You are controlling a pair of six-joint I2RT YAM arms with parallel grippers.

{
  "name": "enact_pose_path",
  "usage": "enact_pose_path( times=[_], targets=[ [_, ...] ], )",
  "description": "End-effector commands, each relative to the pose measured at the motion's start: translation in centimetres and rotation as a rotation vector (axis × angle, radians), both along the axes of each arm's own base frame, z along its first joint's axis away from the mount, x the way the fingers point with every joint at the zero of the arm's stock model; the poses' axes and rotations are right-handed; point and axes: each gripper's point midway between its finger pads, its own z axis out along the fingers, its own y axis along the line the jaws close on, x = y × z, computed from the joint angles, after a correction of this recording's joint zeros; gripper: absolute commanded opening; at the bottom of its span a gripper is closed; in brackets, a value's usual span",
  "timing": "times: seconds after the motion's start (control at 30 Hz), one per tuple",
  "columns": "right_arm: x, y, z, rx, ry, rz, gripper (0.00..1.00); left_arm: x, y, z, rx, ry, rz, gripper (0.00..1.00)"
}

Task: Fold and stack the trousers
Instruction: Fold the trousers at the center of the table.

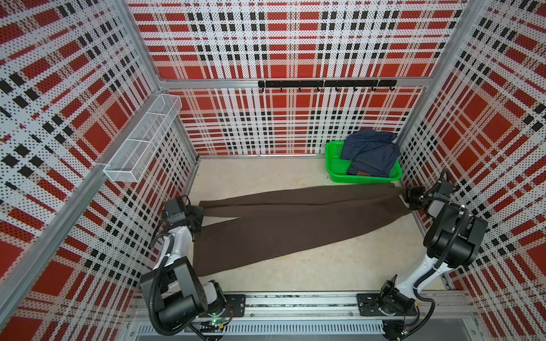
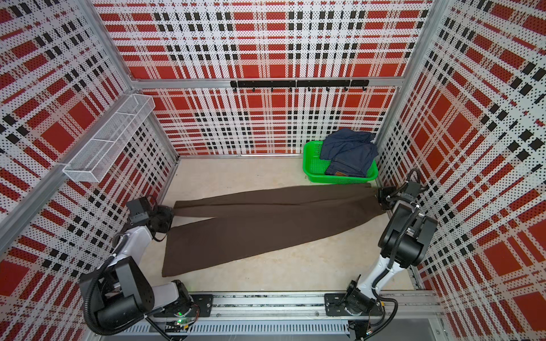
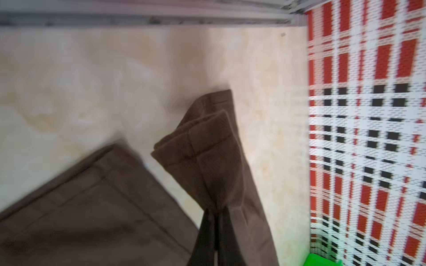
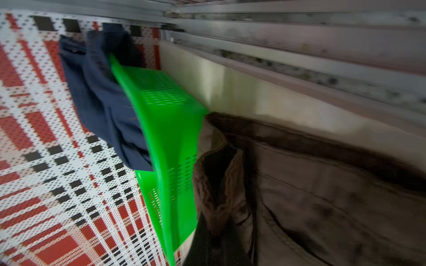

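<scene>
Basket [image 1: 334, 166] with jeans [image 1: 372, 153] just beside trousers [image 1: 295, 224]

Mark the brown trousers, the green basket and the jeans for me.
brown trousers [image 1: 295, 224]: in a top view, mid-cloth.
green basket [image 1: 369, 179]: in a top view, front wall.
jeans [image 1: 370, 147]: in a top view, middle of the denim.

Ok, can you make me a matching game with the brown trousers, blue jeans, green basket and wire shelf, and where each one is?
1. trousers
2. blue jeans
3. green basket
4. wire shelf

A. hung up high on the left
B. pinched at its ends by the left gripper and right gripper
C. in the far right corner
D. piled in the basket

Pairs: 1-B, 2-D, 3-C, 4-A
</scene>
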Motion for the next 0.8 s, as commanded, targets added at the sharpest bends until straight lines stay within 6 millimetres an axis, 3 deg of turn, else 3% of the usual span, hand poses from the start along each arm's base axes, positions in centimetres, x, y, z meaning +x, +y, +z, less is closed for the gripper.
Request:
enact_pose_path(
  times=[0.0, 0.13, 0.27, 0.4, 0.5, 0.57, 0.63, 0.77],
  targets=[
    [-1.0, -2.4, 0.0, -0.068, -0.039, -0.036, 0.00, -1.8, 1.7, 0.7, 0.066, -0.032, 0.040, 0.00],
    [-2.2, -3.1, -1.5, -0.073, 0.004, -0.036, 0.00, -3.7, 2.6, 0.7, 0.091, -0.032, 0.080, 0.00],
    [-1.8, -2.9, -2.2, -0.043, -0.001, -0.025, 0.00, -3.2, 2.6, 2.0, 0.078, -0.065, 0.071, 0.00],
    [-1.0, -3.0, 0.1, -0.049, -0.048, -0.012, 0.00, -1.9, 2.8, 5.8, 0.088, -0.131, 0.051, 0.00],
    [-1.0, -3.2, 2.2, -0.073, -0.077, 0.001, 0.00, -2.1, 2.8, 8.8, 0.124, -0.172, 0.049, 0.00],
    [-1.4, -3.3, 2.9, -0.086, -0.084, 0.000, 0.00, -2.8, 2.5, 9.5, 0.142, -0.177, 0.048, 0.00],
    [-2.1, -3.5, 2.7, -0.091, -0.080, -0.006, 0.00, -3.7, 2.3, 8.7, 0.150, -0.154, 0.051, 0.00],
    [-4.0, -3.4, 0.1, -0.074, -0.024, -0.021, 0.00, -6.2, 1.8, 3.5, 0.112, -0.051, 0.073, 0.00]
  ],
)
